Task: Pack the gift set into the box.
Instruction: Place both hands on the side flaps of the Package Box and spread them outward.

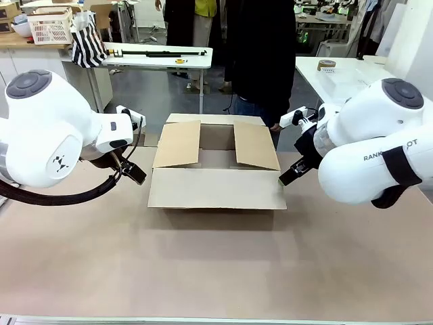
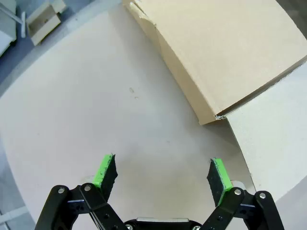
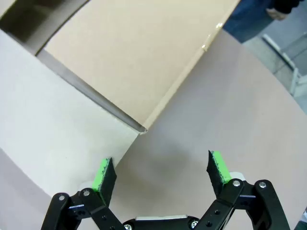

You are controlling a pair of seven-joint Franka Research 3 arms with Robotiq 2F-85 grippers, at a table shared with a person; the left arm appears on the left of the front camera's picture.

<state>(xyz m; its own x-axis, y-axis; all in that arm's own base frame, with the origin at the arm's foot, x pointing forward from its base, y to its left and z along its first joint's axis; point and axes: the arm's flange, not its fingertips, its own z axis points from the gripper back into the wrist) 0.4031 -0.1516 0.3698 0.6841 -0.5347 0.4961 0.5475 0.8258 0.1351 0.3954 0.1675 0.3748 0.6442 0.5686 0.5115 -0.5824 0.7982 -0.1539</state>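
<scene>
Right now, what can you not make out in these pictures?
- Inside of the box: front view, its side flaps and near wall hide the floor, so its contents cannot be told.
- Person: front view, cut off by the top edge; the hand by the box is too small to judge.
- Left end effector: open in its wrist view, but in the front view one finger hides the other.

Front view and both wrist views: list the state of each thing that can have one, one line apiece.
box: upright, top open, side flaps folded inward, front and back flaps outward.
left gripper: open, holding nothing, beside the box.
right gripper: open, holding nothing, near a corner of the box.
</scene>
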